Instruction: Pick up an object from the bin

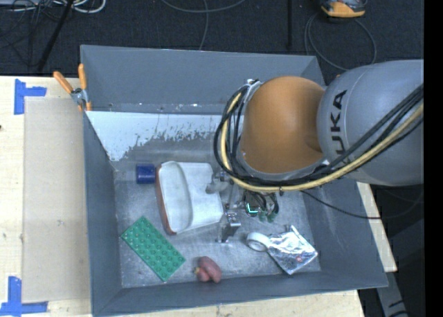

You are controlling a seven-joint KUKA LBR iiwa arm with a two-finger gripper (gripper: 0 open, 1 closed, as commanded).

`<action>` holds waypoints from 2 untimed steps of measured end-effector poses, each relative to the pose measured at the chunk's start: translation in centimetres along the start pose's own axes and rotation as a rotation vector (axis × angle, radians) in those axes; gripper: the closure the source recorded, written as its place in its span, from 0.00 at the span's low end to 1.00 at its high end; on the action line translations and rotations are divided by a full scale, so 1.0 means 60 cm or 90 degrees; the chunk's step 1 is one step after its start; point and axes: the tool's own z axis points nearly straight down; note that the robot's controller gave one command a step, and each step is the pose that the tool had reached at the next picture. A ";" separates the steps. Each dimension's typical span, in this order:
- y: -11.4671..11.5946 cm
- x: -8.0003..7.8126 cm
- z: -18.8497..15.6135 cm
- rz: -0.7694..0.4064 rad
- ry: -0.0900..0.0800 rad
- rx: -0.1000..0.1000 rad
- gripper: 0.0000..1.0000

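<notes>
My gripper (223, 206) hangs below the orange cover in the middle of the bin. Its two fingers stand apart, one fingertip (217, 184) farther back and one (227, 230) nearer the front, so it is open. They sit at the right edge of a white tub with a brown rim (181, 198), which lies tilted on its side; I cannot tell whether they touch it. A small white tape roll (257, 241) lies just right of the front finger. Beside the roll lies a crinkled silver packet (293, 251).
A green studded plate (152, 248) lies at the front left. A pinkish lump (207, 270) rests near the front wall, and a small blue cylinder (145, 174) sits left of the tub. The arm and its cables cover the bin's right back part.
</notes>
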 end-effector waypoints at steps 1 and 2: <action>0.159 0.030 0.205 -0.052 -0.006 0.001 0.00; 0.214 -0.065 0.158 0.081 -0.009 -0.002 0.00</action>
